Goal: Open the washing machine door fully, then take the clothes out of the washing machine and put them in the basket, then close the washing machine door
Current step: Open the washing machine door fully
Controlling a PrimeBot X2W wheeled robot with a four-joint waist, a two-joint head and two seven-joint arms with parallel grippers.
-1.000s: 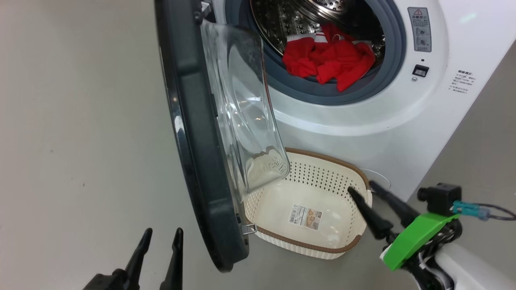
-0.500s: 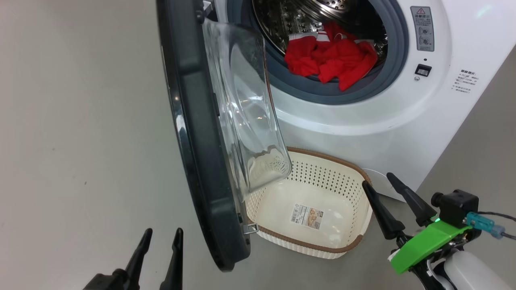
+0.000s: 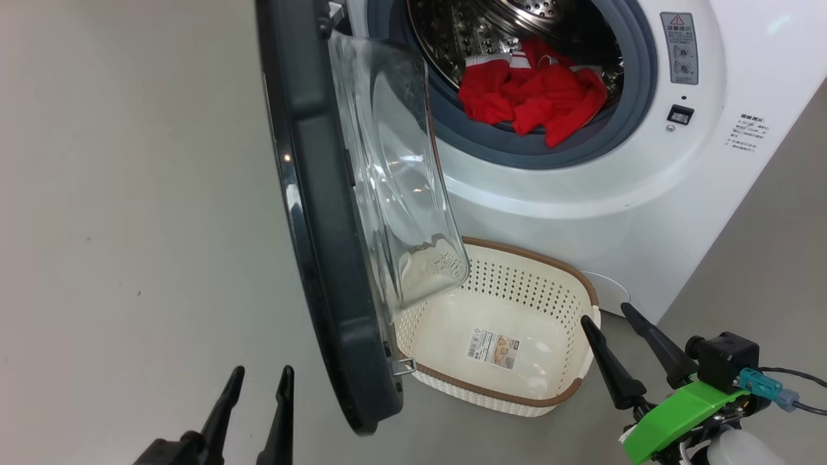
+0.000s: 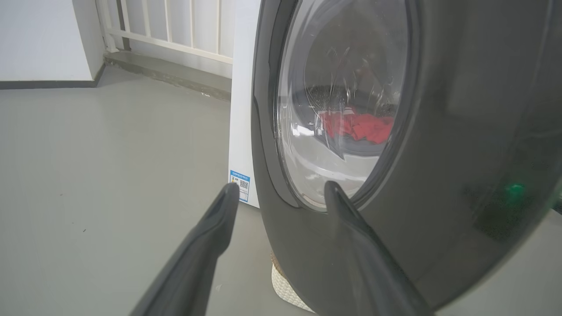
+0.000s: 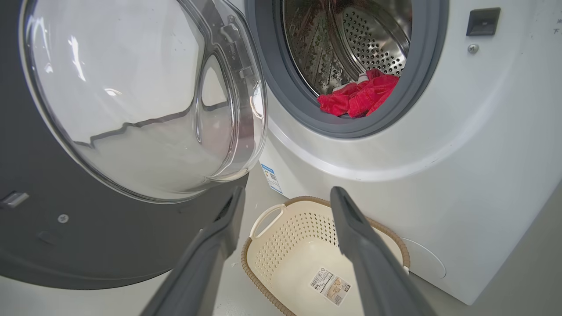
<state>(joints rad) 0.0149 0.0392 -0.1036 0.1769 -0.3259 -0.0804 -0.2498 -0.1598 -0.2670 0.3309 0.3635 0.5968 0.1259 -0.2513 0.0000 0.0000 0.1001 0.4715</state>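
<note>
Reaching for clothes (image 3: 536, 97), the wide-apart right gripper (image 3: 605, 311) could bump the door (image 3: 323, 226) or basket (image 3: 510, 284). The left gripper (image 3: 263, 369) is apart too.

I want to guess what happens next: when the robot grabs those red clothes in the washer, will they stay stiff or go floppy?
Probably floppy: the red clothes lie crumpled in soft folds, so they would likely droop when lifted. They look thin, so likely light. One edge hangs over the grey rubber ring, so it might drag there.
</note>
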